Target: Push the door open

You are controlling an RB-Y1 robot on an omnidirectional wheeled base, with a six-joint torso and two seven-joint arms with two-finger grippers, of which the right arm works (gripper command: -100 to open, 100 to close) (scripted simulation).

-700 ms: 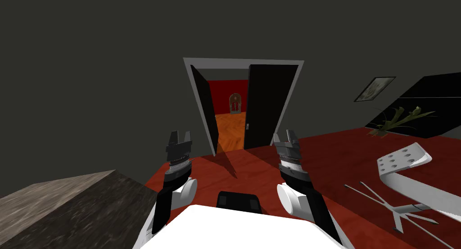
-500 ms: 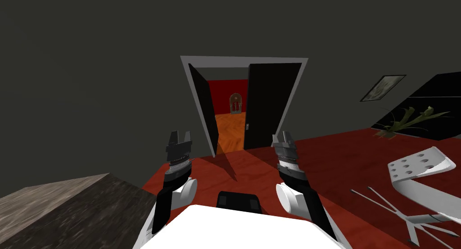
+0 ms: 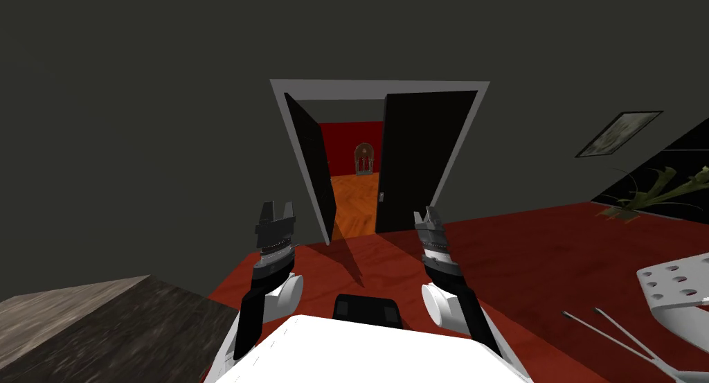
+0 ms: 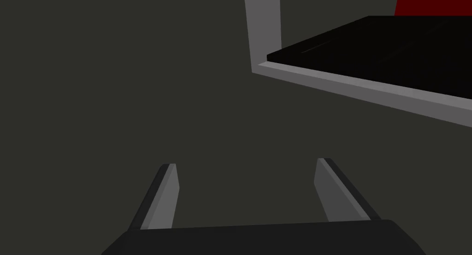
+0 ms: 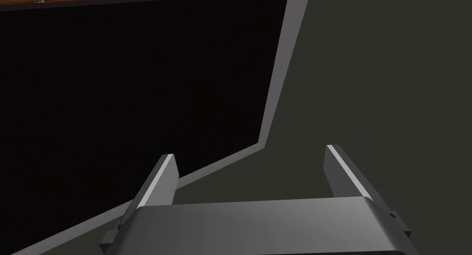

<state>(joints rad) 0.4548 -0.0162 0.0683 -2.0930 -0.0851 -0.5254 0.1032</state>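
Black door leaves fill a grey frame (image 3: 377,86) straight ahead across the red floor (image 3: 554,247) in the head view — the left leaf (image 3: 308,164) swung inward, the right leaf (image 3: 422,157) closing its half. The left gripper (image 3: 275,209) and right gripper (image 3: 429,218) are raised short of them. Left wrist view: fingers (image 4: 161,197) spread wide, facing the dark wall (image 4: 115,81) beside the frame's corner. Right wrist view: fingers (image 5: 156,183) wide too — the right leaf and frame edge lie beyond them.

floor (image 3: 540,247) — red wood, under me | far right on it: plant (image 3: 651,192) | nearer right: white holed panel (image 3: 675,285) — thin-legged | my left: grey-brown block (image 3: 90,323) standing on it | ahead: orange floor (image 3: 354,202)
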